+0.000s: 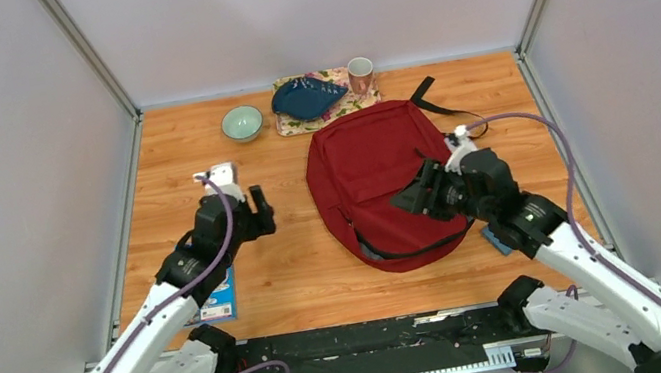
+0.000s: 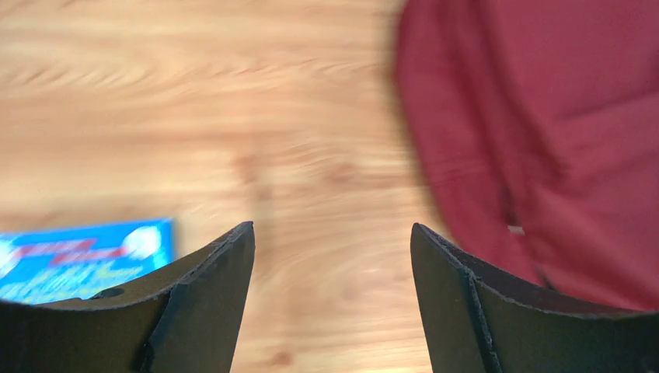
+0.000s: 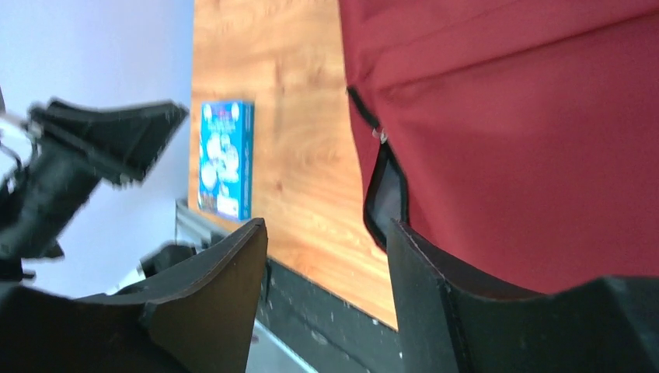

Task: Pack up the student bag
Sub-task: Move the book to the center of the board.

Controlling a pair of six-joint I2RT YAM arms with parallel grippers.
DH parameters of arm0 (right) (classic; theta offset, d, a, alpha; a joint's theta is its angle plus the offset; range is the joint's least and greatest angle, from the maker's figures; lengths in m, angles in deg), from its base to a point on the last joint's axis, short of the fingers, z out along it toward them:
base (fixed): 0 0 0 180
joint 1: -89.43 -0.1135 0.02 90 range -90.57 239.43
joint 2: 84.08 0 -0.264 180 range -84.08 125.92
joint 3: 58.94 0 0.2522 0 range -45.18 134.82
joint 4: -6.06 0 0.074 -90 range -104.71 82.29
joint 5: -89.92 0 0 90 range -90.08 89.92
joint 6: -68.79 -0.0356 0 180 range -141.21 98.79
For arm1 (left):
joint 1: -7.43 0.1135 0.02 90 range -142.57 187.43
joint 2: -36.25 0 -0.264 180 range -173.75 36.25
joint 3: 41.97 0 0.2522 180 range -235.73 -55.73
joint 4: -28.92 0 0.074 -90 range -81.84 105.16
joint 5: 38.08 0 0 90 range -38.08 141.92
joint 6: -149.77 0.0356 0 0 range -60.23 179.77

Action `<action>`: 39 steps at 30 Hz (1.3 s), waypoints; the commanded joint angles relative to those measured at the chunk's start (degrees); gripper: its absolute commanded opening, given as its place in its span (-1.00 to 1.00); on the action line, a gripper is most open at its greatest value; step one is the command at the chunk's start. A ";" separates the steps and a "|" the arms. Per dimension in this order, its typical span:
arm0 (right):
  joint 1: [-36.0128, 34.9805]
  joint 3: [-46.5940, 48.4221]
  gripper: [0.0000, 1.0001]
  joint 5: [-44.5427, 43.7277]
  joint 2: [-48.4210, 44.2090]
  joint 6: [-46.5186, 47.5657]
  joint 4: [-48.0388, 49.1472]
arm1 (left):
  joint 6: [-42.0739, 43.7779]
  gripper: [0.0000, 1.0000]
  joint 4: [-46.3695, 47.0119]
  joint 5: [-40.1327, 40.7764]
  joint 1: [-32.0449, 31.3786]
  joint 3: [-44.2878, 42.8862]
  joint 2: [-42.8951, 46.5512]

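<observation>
1. Top view: the student bag (image 1: 376, 179) lies flat mid-tabletop (image 1: 287, 255), its zipper mouth gaping toward the arms, and I cannot tell what is inside. A green bowl (image 1: 242, 122) looks empty. A floral tray (image 1: 362, 98) carries a blue cap (image 1: 307, 97), with a cup (image 1: 360, 73) beside it.
2. Left wrist: the left hand (image 2: 332, 227) is spread and empty, between a blue booklet (image 2: 78, 256) and the bag.
3. Right wrist: the right hand (image 3: 326, 223) is spread and empty at the bag's mouth. Unheld, the limp flap may sag shut, or a finger may snag the zipper trim.
</observation>
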 commanded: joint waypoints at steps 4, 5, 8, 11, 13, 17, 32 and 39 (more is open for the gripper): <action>-9.68 7.32 0.29 8.77 12.92 8.56 6.89 | -3.62 0.62 -14.07 7.56 22.86 5.72 8.75; -10.56 8.81 0.30 9.47 16.07 8.82 6.98 | -3.27 0.62 -14.61 7.56 25.43 5.81 9.19; -14.16 11.10 0.32 10.88 21.18 9.96 7.60 | -1.87 0.62 -15.06 7.13 34.29 6.34 9.11; -16.45 11.46 0.33 12.46 24.61 9.70 9.00 | 0.33 0.63 -13.48 4.77 44.74 6.16 6.92; -17.33 11.20 0.33 13.08 26.37 9.35 9.44 | 1.03 0.63 -13.21 -1.89 50.22 5.38 4.03; -18.22 11.02 0.34 15.19 27.79 10.05 9.71 | 1.92 0.66 -13.38 -4.30 57.70 5.37 -0.03; -18.66 10.76 0.35 19.14 30.78 9.62 12.34 | 0.95 0.68 -3.81 -21.87 67.21 17.67 -6.10; -18.92 13.65 0.34 20.63 37.27 8.83 13.40 | -1.95 0.61 -1.36 -35.22 67.21 23.20 -5.05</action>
